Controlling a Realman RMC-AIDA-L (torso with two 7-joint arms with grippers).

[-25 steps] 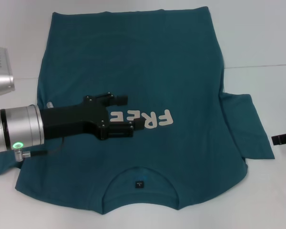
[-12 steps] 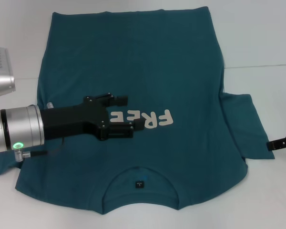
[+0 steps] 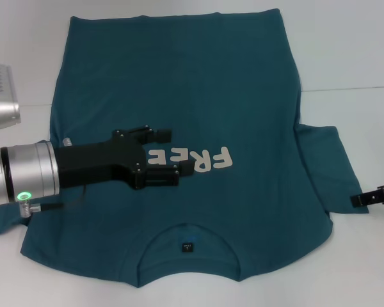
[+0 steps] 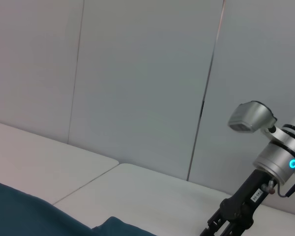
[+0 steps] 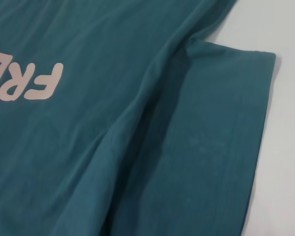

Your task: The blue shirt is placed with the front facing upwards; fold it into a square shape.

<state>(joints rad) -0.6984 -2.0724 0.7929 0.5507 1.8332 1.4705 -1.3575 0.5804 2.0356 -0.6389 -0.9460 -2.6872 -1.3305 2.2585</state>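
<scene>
While the large teal-blue cotton T-shirt (image 3: pixel 179 96) lies spread flat, front up, on the white worktop (image 3: pixel 352 51), the black left hand (image 3: pixel 169 155) hovers over its chest lettering, fingers parted and holding nothing. At the shirt's right sleeve edge sits the right hand (image 3: pixel 371 197); its fingers are parted.

The white table (image 3: pixel 358 51) carries the blue shirt (image 3: pixel 179 70), spread flat.

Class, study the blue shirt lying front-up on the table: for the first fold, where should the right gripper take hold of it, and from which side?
Probably the outer hem of the sleeve on the robot's right. It lies flat and spread beyond the body of the blue shirt, with bare table beside it, and the right gripper is just off that edge, so come in from the right.
</scene>
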